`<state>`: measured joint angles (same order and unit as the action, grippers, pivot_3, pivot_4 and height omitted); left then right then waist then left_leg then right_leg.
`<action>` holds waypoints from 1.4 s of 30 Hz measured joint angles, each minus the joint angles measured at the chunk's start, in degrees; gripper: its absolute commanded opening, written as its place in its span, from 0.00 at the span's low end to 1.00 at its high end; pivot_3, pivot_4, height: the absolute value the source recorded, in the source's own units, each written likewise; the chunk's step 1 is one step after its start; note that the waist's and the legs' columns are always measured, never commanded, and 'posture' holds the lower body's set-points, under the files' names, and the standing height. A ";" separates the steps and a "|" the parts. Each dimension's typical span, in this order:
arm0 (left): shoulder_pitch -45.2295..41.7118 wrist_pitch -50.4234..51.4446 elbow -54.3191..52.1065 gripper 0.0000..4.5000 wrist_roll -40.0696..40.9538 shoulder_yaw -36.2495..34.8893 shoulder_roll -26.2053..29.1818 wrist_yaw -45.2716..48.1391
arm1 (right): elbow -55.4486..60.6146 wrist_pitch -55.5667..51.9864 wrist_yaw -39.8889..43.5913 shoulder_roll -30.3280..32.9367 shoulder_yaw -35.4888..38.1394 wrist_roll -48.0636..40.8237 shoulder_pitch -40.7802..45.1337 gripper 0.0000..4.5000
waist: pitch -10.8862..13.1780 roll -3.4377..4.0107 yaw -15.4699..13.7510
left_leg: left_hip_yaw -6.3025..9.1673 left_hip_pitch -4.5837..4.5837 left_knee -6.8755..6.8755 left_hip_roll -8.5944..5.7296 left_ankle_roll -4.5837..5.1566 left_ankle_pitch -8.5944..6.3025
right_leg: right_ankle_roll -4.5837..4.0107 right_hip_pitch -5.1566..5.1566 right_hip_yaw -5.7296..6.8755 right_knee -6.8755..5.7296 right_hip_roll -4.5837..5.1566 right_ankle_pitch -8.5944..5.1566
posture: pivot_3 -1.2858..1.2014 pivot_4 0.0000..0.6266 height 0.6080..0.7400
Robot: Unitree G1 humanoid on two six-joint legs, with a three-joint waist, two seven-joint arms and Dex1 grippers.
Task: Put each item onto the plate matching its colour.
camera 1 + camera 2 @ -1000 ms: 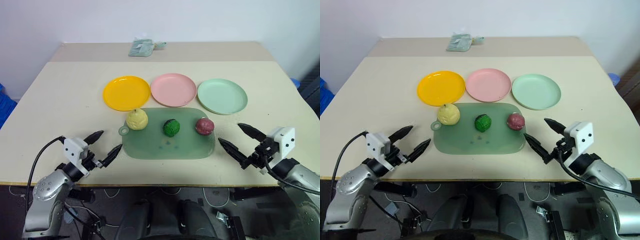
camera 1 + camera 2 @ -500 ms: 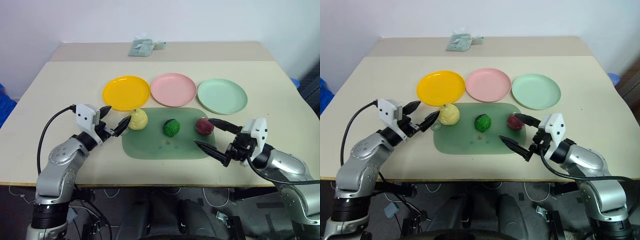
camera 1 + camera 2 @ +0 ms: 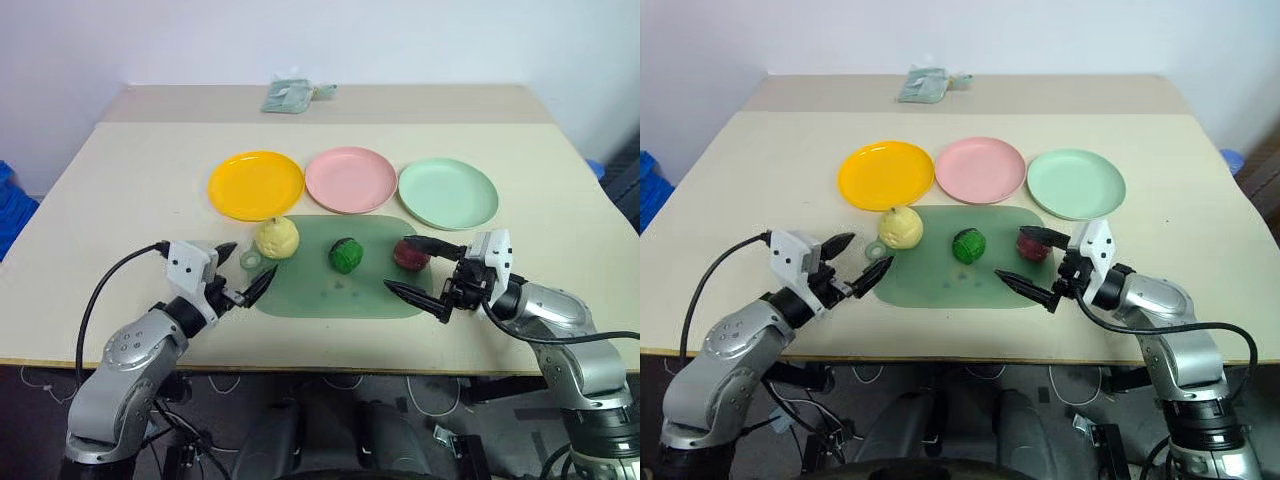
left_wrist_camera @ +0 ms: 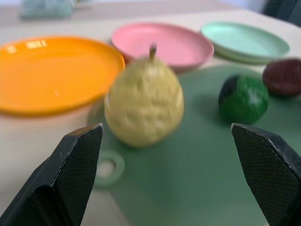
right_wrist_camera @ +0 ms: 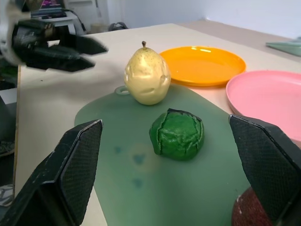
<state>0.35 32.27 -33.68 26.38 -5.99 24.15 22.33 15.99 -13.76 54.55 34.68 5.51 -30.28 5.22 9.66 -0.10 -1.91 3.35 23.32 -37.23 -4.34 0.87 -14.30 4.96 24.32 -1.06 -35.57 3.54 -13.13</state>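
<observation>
Nothing sorted yet, folks: on the beige tabletop (image 3: 120, 190) the flat dark green rounded-rectangle mat (image 3: 330, 295) carries all three items, and the three round shallow plastic plates sit bare at its twelve o'clock edge, the orange-yellow plate (image 3: 255, 184), the pink plate (image 3: 350, 179) and the mint green plate (image 3: 447, 193). Along the mat: the pale yellow bumpy pear-shaped lump (image 3: 275, 238) at ten o'clock, the dark green knobbly lump (image 3: 344, 255) centre, the maroon-pink lump (image 3: 408, 254) at two o'clock.

Since a second ago both arms have swung inward. The left gripper (image 3: 243, 273), jaws wide apart and empty, now faces the yellow lump; the right gripper (image 3: 424, 270), jaws equally spread, hovers with its far finger over the maroon one without touching.
</observation>
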 measured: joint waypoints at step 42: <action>-18.71 -4.98 31.12 0.06 -8.59 3.92 -6.67 -2.31 | -0.06 0.45 -3.15 -1.56 -0.78 0.72 1.21 1.00 | -0.17 -0.05 -0.34 | -0.03 -0.01 0.00 -0.01 -0.01 0.02 | 0.23 0.03 0.00 -0.04 -0.04 0.13 | 0.52 0.24 1.00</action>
<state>-18.36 27.29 -2.56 17.80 -2.07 17.48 20.02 15.94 -13.31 51.40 33.13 4.73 -29.56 6.43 9.50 -0.15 -2.25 3.31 23.31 -37.24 -4.35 0.85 -14.28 5.18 24.34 -1.06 -35.61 3.50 -13.00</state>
